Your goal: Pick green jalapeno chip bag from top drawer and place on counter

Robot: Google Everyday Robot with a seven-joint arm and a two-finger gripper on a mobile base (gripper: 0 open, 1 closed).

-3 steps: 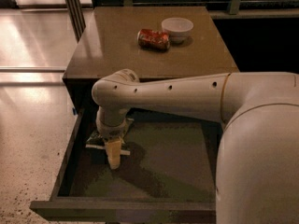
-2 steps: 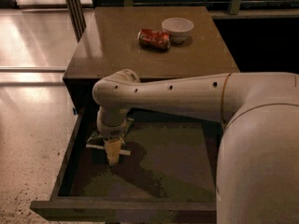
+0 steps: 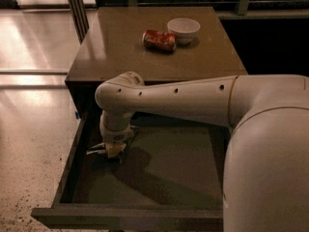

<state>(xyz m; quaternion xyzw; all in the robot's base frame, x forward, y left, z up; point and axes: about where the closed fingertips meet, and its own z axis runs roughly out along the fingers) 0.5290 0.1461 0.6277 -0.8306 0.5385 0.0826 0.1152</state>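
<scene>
- The claw (image 3: 112, 150) is down inside the drawer (image 3: 67, 170), near its back left corner and low over the floor. It is partly closed and still closing; the wrist above hides much of it.
- A pale strip pokes out just left of the claw, touching it. I take it for the light edge of the bag (image 3: 95, 151), so the bag sits in the drawer right at the claw. The rest of it is lost against the dark floor.
- The arm (image 3: 183, 98) reaches in from my right, across the drawer's back, and bends down at the elbow over that corner.
- Beyond, on the table (image 3: 120, 57), a red can (image 3: 159, 40) lies on its side, touching or just beside a white bowl (image 3: 183, 29).
- Step in hand, as I judge it: the grasp itself, with the bag not yet out.
- Next I would need a firm grip confirmed, then a straight lift clear of the drawer's left wall and the table edge. After that, a swing to the bare near part of the table, away from can and bowl.
- Against a second ago: the pale tip below the wrist shows shorter now and sits a little higher. The wrist, can and bowl are where they were.
</scene>
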